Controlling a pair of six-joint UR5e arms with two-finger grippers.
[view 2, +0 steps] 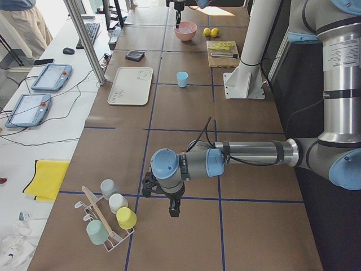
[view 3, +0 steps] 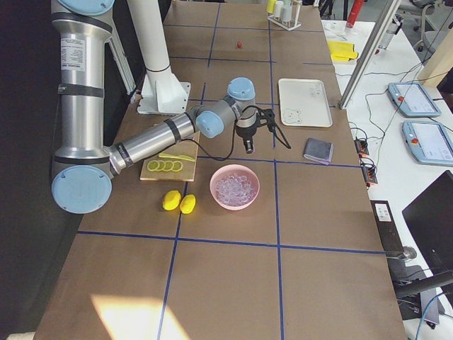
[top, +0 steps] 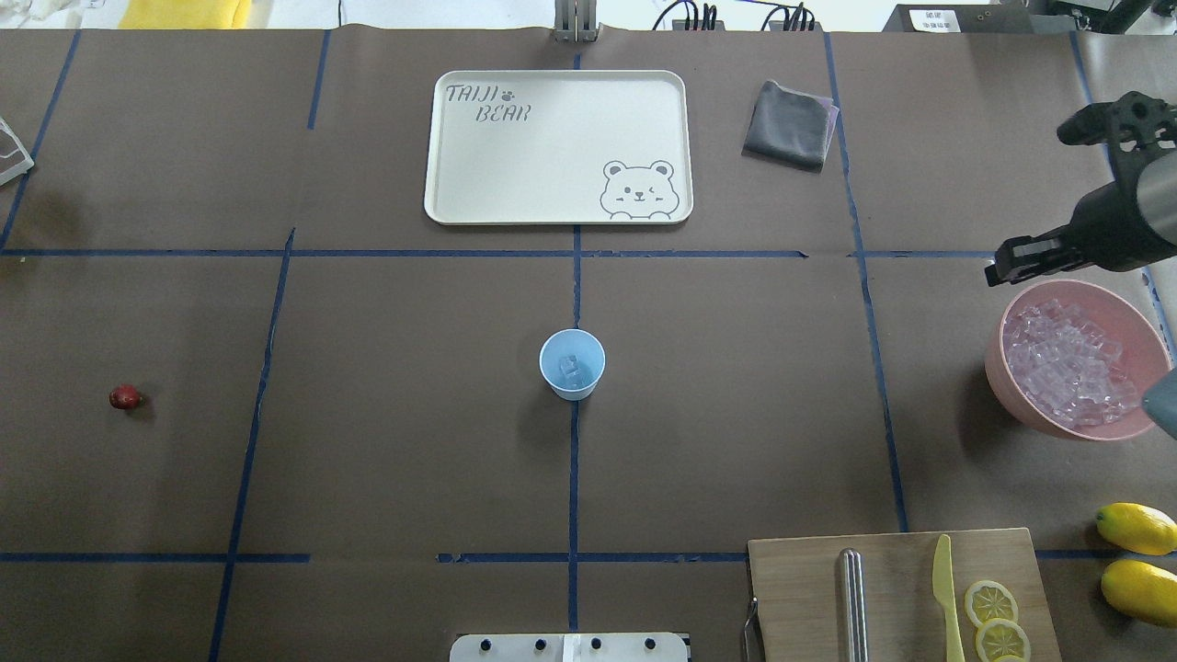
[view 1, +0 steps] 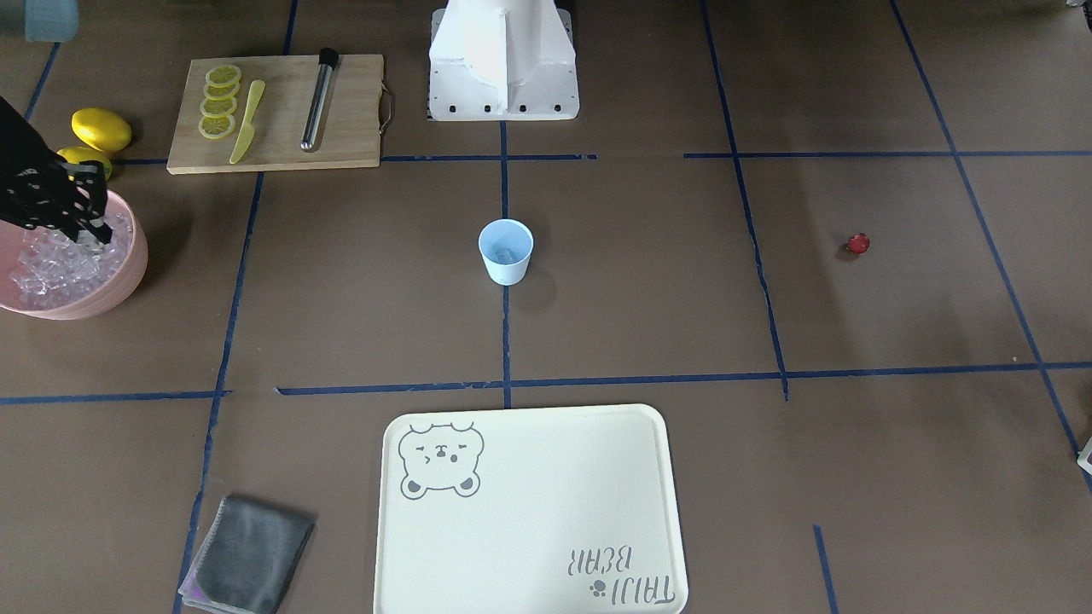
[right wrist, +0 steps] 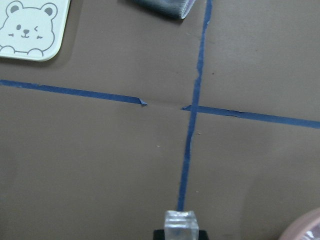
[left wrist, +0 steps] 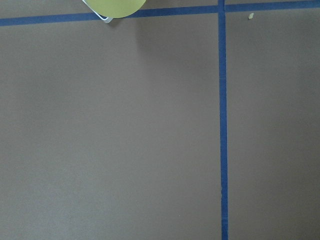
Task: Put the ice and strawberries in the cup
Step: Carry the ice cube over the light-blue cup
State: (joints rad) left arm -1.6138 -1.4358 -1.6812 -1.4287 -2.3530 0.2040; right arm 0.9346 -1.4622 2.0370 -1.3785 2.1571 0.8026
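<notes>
Ice cube (right wrist: 181, 226) is pinched in the fingertips of the right gripper (view 3: 248, 147), raised above the table (top: 395, 414) just beside a pink bowl (top: 998, 372) heaped with more ice (top: 1062, 363). Brown paper (top: 736, 414) squared off by blue tape (top: 574, 487) covers the surface. Nearest the robot, a wooden cutting board (top: 897, 579) holds lemon slices (top: 990, 603), a yellow knife (top: 944, 588) and a metal rod (top: 853, 602), with two whole lemons (top: 1137, 528) beside it. At mid-table the light blue cup (top: 574, 391) stands upright, one cube (top: 572, 368) inside. Well apart, on the robot's left, lies the strawberry (top: 125, 397). Farther off rest a cream bear-print tray (top: 552, 156) and a grey cloth (top: 789, 124). The left gripper (view 2: 174, 210) hangs over the table's left end near a rack of cups (view 2: 118, 203), wide open. Beyond, a white desk (view 2: 56, 130) carries tablets (view 2: 49, 76).
</notes>
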